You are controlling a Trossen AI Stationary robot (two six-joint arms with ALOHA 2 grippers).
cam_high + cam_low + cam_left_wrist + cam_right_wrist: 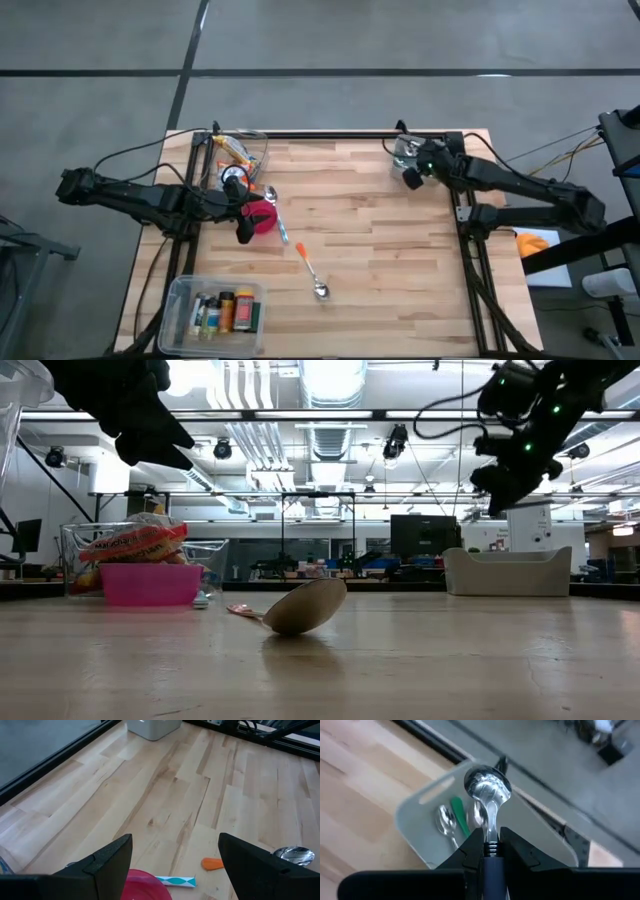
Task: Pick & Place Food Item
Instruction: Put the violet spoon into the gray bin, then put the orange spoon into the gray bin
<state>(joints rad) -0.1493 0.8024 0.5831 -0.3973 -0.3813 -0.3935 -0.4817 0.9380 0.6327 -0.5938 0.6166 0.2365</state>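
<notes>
A snack packet (232, 148) (133, 542) lies in a clear container (255, 150) at the far left. In front of the container stands a pink bowl (263, 218) (150, 584). My left gripper (245, 228) (175, 840) hovers open well above the bowl's rim (145, 887), with nothing between its fingers. At the far right, my right gripper (410, 178) (489, 834) is shut on a metal spoon (487, 790) over a white tray (403, 150) (415, 815). My right gripper pinches the spoon's handle just below its neck (490, 827) between the two fingers. The fingers lie along the handle. The spoon's bowl (487, 782) sticks out past the fingertips, lifted clear above the tray.
An orange-handled spoon (312, 272) (305, 607) lies mid-table, and another spoon (270, 192) lies beside the pink bowl. A clear bin with small bottles (215, 310) stands at the near left. The white tray holds more spoons (447, 825). Bare wood lies between the arms.
</notes>
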